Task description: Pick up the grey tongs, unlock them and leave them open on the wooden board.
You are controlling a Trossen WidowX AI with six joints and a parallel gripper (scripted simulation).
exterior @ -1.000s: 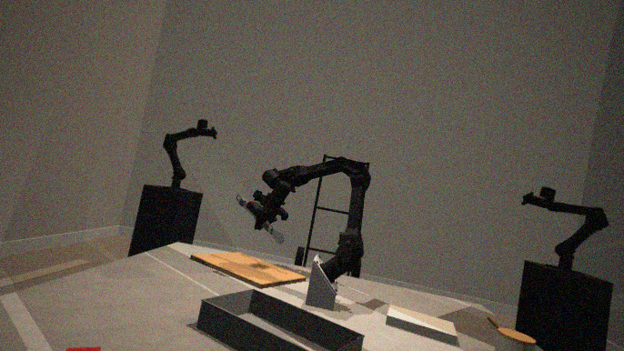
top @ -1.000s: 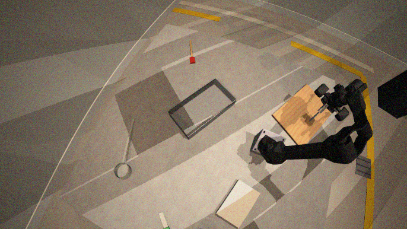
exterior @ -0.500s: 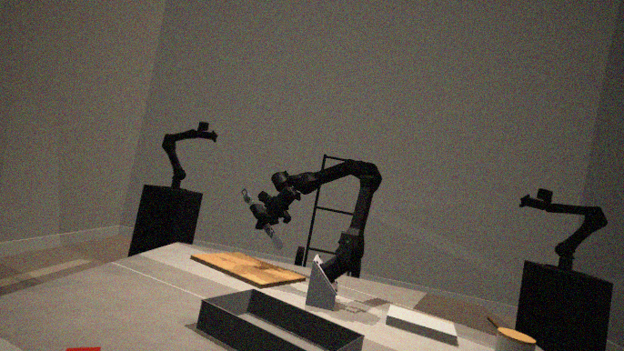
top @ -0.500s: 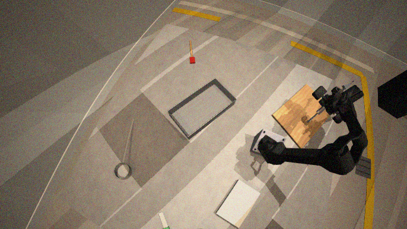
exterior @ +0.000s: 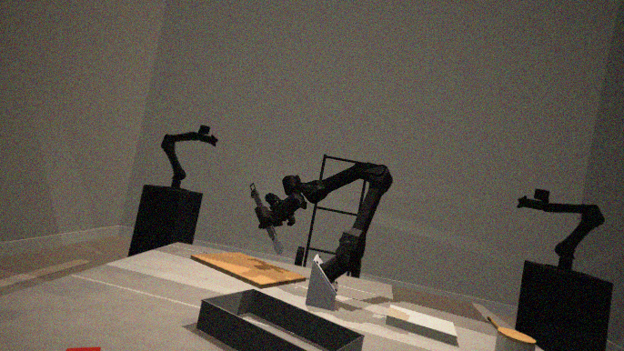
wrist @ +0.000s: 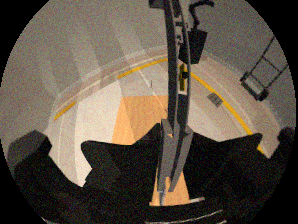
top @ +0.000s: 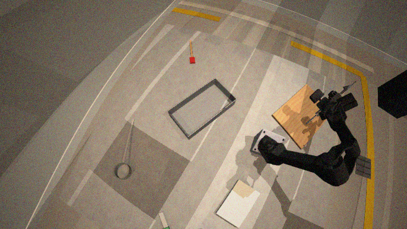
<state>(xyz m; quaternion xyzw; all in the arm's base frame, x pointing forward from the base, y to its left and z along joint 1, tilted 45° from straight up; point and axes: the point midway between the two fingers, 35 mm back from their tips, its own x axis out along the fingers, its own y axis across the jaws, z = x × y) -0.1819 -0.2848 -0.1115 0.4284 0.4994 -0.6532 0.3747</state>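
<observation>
Clamped on the one pair of grey tongs [exterior: 266, 214], the claw [exterior: 269, 217] hangs in the air above the single wooden board [exterior: 247, 268], touching nothing below. From the exterior view the tongs slant steeply, tips [exterior: 277, 246] lowermost and clear of the board, hinge end [exterior: 253, 187] uppermost. One roasting tin [top: 202, 108] sits well apart on the surface [top: 154, 184]. Also lying there are one red-headed tool [top: 191, 56], one long-handled strainer [top: 124, 166] and one white slab [top: 238, 203]. Two other arms stand on black pedestals behind.
</observation>
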